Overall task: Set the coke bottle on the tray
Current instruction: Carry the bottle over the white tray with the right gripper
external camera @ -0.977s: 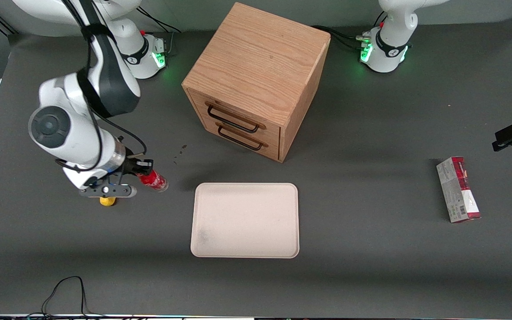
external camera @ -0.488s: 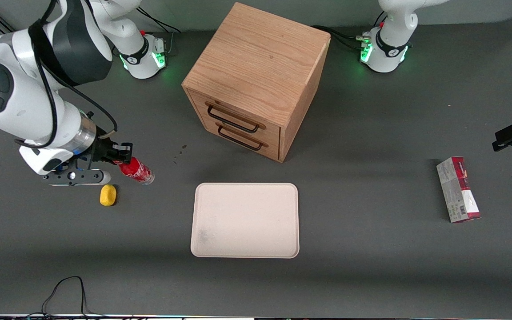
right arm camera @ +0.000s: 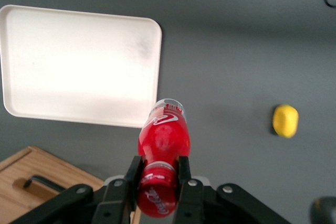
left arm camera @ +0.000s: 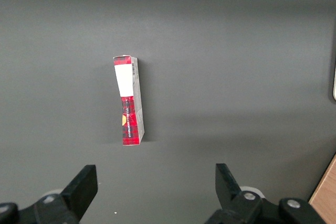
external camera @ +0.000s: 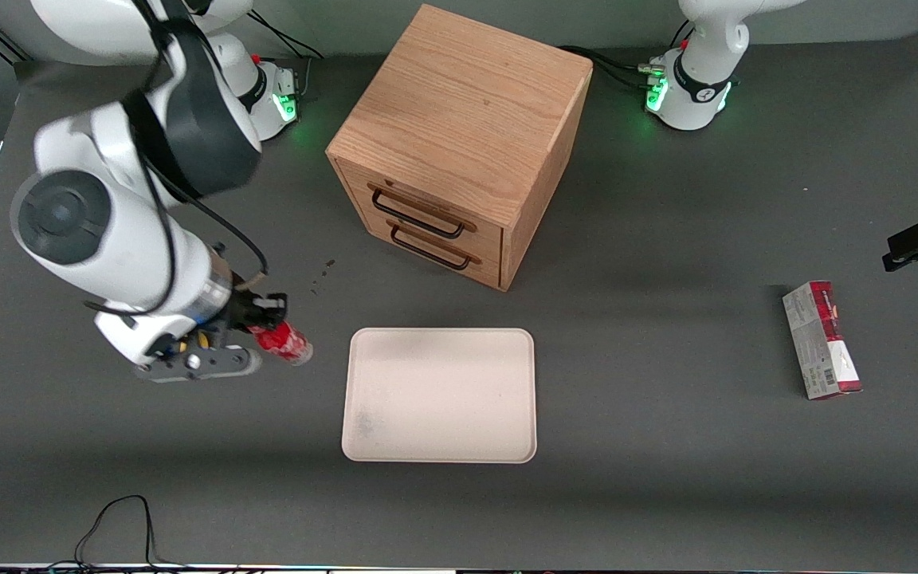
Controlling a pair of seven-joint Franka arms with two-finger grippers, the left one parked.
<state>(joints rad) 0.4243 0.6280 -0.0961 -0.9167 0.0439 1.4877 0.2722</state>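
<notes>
Since the earlier frame the gripper point(external camera: 269, 319) has swung toward the tray point(external camera: 439, 395), fingers point(right arm camera: 182, 174) clamped on the coke bottle point(external camera: 284, 343) near its cap, carried above the desk point(external camera: 666, 446) just short of the tray's rim.

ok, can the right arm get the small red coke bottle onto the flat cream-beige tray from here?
Probably yes: the gripper holds the coke bottle by its neck, beside the tray, with only bare table between.

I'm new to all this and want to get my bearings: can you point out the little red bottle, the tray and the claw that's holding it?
coke bottle point(right arm camera: 163, 139): right wrist view, red body.
tray point(external camera: 439, 396): front view, bare floor.
gripper point(right arm camera: 158, 174): right wrist view, between the fingers, shut on the bottle's neck.
</notes>
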